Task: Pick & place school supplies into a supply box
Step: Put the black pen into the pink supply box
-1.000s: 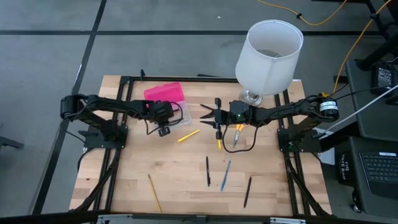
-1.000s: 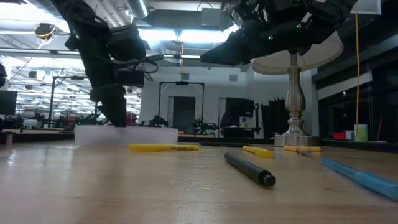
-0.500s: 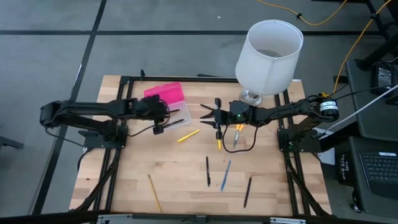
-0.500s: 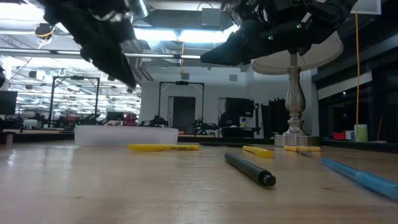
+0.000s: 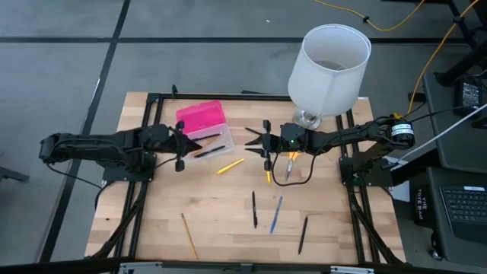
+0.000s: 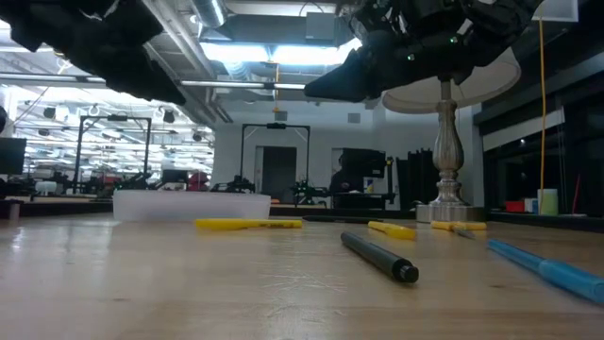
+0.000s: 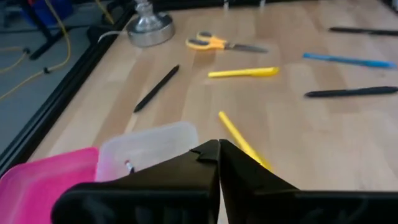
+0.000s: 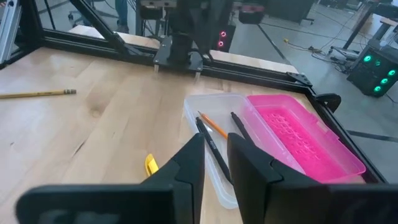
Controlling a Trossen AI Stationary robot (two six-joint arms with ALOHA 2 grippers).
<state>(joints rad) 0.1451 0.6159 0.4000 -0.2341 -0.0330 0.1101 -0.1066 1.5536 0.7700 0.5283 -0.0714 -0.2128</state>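
The supply box lies at the table's far left: its hot-pink lid (image 5: 202, 116) is open beside the clear base (image 5: 217, 144). The base holds black pens (image 8: 211, 148) and an orange pencil (image 8: 214, 127). My left gripper (image 5: 190, 142) (image 7: 219, 149) is shut, empty, and raised just left of the base. My right gripper (image 5: 251, 141) (image 8: 216, 140) hovers right of the box, slightly open and empty. On the wood lie a yellow marker (image 5: 230, 165), another yellow marker (image 5: 268, 175), scissors (image 5: 291, 162), a black pen (image 5: 254, 209), a blue pen (image 5: 276, 215), another black pen (image 5: 303, 234) and a pencil (image 5: 189, 236).
A large white lamp (image 5: 329, 68) stands at the far right, its metal base (image 7: 149, 28) on the table beside the right arm. Black frame rails (image 5: 144, 167) run along both sides. Bare wood lies along the near left, around the pencil.
My left gripper has risen out of the clear base and drawn back toward the table's left edge. A black pen now shows lying in the base where the gripper stood. The right arm has kept still.
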